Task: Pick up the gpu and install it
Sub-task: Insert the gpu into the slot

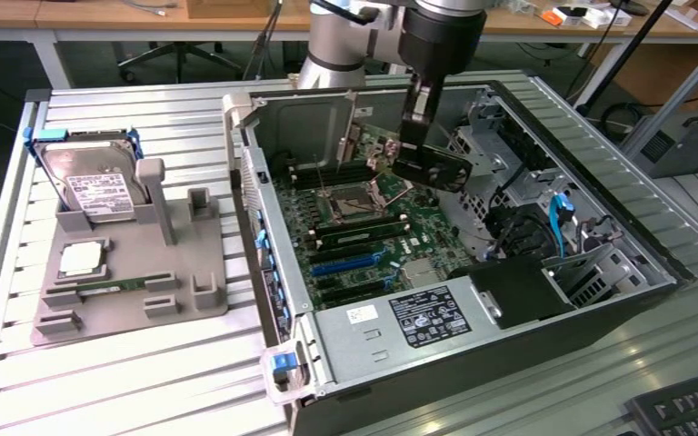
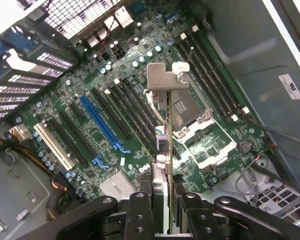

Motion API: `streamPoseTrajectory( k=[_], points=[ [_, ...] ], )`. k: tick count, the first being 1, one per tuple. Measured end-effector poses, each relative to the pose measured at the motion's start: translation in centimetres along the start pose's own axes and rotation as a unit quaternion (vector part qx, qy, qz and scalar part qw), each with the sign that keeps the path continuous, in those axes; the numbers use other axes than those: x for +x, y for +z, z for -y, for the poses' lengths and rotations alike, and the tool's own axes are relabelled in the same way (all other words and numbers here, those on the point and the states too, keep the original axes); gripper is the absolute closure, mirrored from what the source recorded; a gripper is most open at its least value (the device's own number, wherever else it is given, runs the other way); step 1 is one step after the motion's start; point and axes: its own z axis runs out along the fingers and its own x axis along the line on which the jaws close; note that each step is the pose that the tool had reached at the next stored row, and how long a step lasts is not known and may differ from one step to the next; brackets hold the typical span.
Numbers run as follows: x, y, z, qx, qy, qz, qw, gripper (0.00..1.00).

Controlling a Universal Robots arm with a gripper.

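The gripper point(image 2: 162, 197) holds the gpu point(image 2: 166, 125) on edge above the motherboard point(image 2: 140, 115) inside the open computer case point(image 1: 640, 272).

Around it stand the bare processor socket point(image 2: 192, 132), the rows of black memory slots point(image 2: 210, 80) and the long blue expansion slot point(image 2: 102, 122), with the power supply point(image 1: 410, 318) at the case's near corner. The card hangs straight down from the closed fingers point(image 2: 140, 205), its silvery bracket point(image 2: 166, 80) furthest from the wrist, over the board between the black slots and the socket and clear of both. On the slatted table point(image 1: 143, 381), towards the exterior view's left, a grey holder point(image 1: 131, 272) carries a silver hard drive point(image 1: 97, 186), a processor point(image 1: 80, 259) and a green memory stick point(image 1: 101, 286), well apart from the case.
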Motion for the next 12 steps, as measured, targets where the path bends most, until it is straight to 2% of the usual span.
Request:
streamPoseTrajectory(
  k=[3,7,9,12],
  points=[
    [0.0,0.06,0.0,-0.0003,-0.03,0.0019,0.9995,0.73],
    [0.0,0.14,-0.01,-0.0008,-0.07,0.0043,0.9976,0.73],
    [0.0,0.17,-0.01,-0.0009,-0.086,0.0053,0.9963,0.73],
    [0.0,0.23,-0.01,-0.0013,-0.118,0.0073,0.993,0.73]
  ],
)
